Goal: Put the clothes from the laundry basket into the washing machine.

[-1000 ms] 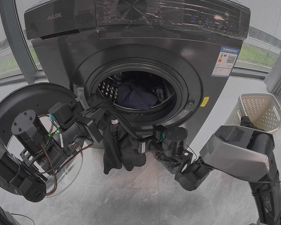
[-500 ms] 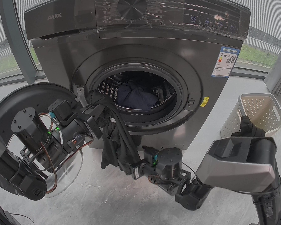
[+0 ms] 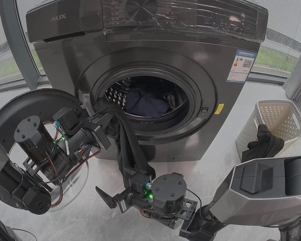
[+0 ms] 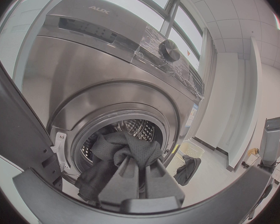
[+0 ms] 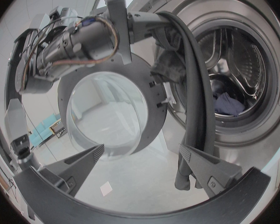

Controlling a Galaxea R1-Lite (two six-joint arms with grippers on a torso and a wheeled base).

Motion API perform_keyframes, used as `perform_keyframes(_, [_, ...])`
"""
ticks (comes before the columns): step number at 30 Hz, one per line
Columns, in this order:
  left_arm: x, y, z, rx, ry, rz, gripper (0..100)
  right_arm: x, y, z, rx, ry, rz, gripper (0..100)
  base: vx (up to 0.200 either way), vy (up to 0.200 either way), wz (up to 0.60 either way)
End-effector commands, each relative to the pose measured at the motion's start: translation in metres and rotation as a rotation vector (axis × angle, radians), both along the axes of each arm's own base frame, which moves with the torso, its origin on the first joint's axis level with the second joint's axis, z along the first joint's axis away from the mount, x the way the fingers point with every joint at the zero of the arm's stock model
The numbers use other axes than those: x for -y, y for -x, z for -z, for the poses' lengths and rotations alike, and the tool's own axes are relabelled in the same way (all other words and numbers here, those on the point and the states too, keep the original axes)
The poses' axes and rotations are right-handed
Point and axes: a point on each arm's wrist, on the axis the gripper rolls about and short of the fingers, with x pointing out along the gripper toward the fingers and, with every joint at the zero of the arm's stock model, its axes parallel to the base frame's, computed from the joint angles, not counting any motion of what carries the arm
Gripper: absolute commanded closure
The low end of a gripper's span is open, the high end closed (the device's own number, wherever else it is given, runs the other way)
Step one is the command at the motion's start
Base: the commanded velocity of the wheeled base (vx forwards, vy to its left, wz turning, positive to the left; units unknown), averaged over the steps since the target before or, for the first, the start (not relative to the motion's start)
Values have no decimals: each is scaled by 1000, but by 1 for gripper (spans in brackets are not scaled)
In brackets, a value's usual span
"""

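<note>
Black garment (image 3: 128, 144): clenched in left gripper (image 4: 143, 164) at washer (image 3: 197, 67) door rim, hanging down the front. Right gripper (image 5: 140, 147): fingers spread wide, one just beside the garment's hanging end. Navy cloth (image 3: 145, 104): in drum. Dark garment (image 3: 264, 144): draped over basket (image 3: 281, 117) wall.

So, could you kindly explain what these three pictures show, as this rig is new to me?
A two-armed robot is loading a washing machine with its door open. One picture comes from a camera on its head, the others from one on each wrist. The left gripper has its fingers shut on a dark garment hanging from the drum's mouth; the right gripper is open, low beside it. A blue garment lies in the drum. The laundry basket stands on the floor, another dark cloth over its rim.
</note>
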Motion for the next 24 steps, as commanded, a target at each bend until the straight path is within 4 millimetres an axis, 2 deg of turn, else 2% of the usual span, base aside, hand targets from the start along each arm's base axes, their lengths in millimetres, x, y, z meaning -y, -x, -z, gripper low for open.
perform_keyframes(1, [1, -1, 0, -2, 0, 1, 100, -21, -1, -13, 35, -65, -35, 0, 0, 0, 0])
perform_keyframes(9, [1, -1, 0, 2, 2, 1, 100, -37, -9, -14, 30, -77, -36, 0, 0, 0, 0])
perform_keyframes(11, [1, -1, -1, 3, 3, 1, 100, -50, -26, -6, 6, -88, -8, 0, 0, 0, 0])
perform_keyframes(13, [0, 0, -1, 5, 4, 1, 100, -52, -37, -2, 5, -89, 12, 0, 0, 0, 0])
perform_keyframes(14, [0, 0, -2, 6, 5, -1, 100, -51, -50, 1, 10, -92, 40, 0, 0, 0, 0])
perform_keyframes(18, [0, 0, -3, 9, 6, -1, 100, -36, -82, 12, 13, -83, 144, 0, 0, 0, 0])
perform_keyframes(24, [0, 0, -3, 11, 6, 0, 100, -7, -116, 12, 21, -74, 254, 0, 0, 0, 0])
